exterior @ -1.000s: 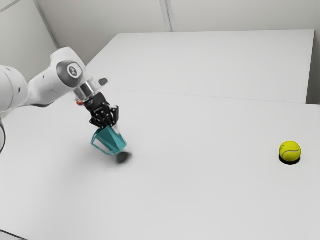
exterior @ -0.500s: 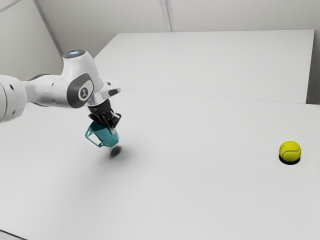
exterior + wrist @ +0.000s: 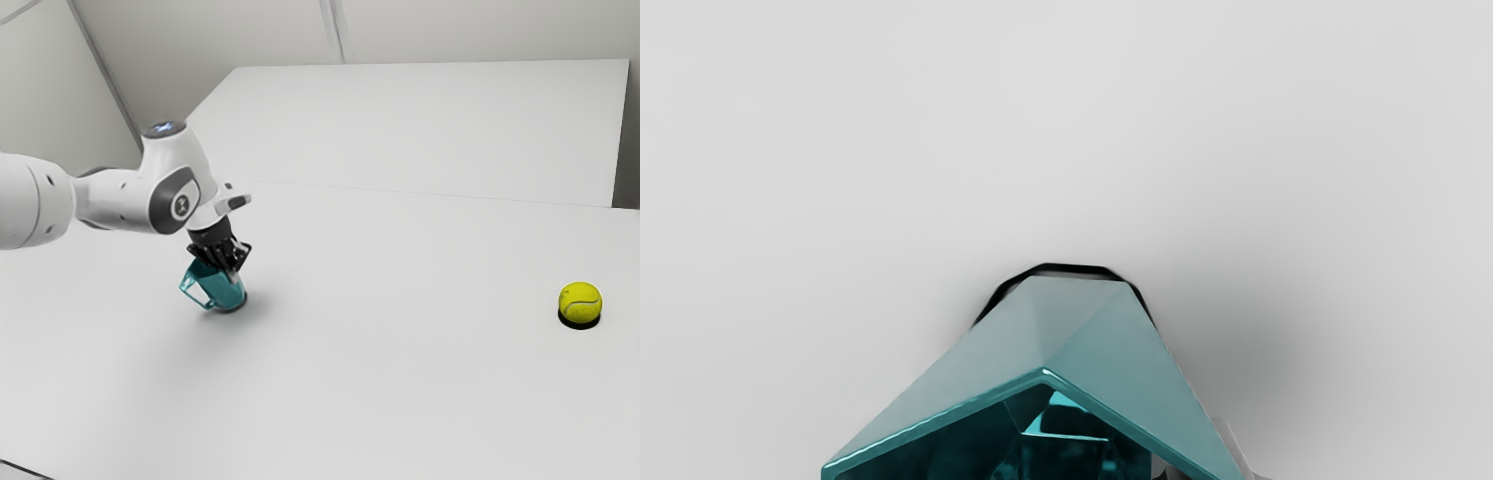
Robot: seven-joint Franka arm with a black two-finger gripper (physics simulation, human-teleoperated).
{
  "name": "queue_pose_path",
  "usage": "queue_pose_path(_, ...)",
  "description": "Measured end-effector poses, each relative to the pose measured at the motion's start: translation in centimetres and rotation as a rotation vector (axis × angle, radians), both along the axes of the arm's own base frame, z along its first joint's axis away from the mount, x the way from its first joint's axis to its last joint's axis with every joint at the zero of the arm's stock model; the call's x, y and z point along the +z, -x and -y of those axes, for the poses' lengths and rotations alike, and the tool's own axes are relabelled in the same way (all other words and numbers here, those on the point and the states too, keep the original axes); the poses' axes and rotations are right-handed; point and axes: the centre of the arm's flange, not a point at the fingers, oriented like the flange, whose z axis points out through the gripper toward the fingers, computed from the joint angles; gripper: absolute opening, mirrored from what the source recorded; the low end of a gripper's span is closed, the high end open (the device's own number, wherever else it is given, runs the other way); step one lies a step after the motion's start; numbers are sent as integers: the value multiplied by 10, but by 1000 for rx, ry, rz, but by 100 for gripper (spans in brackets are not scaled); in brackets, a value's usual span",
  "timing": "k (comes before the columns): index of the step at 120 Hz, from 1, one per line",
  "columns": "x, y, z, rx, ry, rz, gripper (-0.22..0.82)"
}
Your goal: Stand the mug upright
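A: How is the arm [image 3: 105, 200] standing?

B: It's reaching in from the exterior view's left, with its forearm lying roughly level. The wrist is bending down, and the black hand [image 3: 226, 262] is pointing at the desk [image 3: 400, 380], leaning a little toward the exterior view's right.

A: And the jaws?

B: They're closing on the mug [image 3: 226, 292], pinching its wall near the rim [image 3: 1044, 373]. One side is sitting inside the wall, the other outside.

A: So is the mug standing straight?

B: Not quite. It's leaning, its mouth facing up and toward the exterior view's left, its handle [image 3: 194, 299] sticking out on that same side. The base is hanging at or just over the desk; I'm not able to tell whether it's touching. A dark shadow is hugging the base.

A: What about edges and room?

B: The far edge is running well behind the mug, and the side edge is falling at the exterior view's far right. Between the mug and the tennis ball [image 3: 580, 302], a broad stretch of pale desk is lying. The ball is resting well apart, toward the exterior view's right.
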Motion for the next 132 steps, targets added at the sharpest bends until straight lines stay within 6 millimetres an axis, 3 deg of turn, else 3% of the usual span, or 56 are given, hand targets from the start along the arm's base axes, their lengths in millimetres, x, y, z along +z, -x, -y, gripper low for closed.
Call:
queue_pose_path(11, -2, -1, 0, 5, 1, -1, -16)
queue_pose_path(34, 9, -2, 11, -10, 4, 15, 25)
queue_pose_path(56, 32, 0, 11, -9, -1, 44, 46)
queue_pose_path(79, 78, 6, 8, -3, -9, 104, 54)
queue_pose_path(107, 152, -12, 3, 3, -23, 168, 58)
queue_pose_path(132, 211, -14, -2, 4, -60, 159, 60)
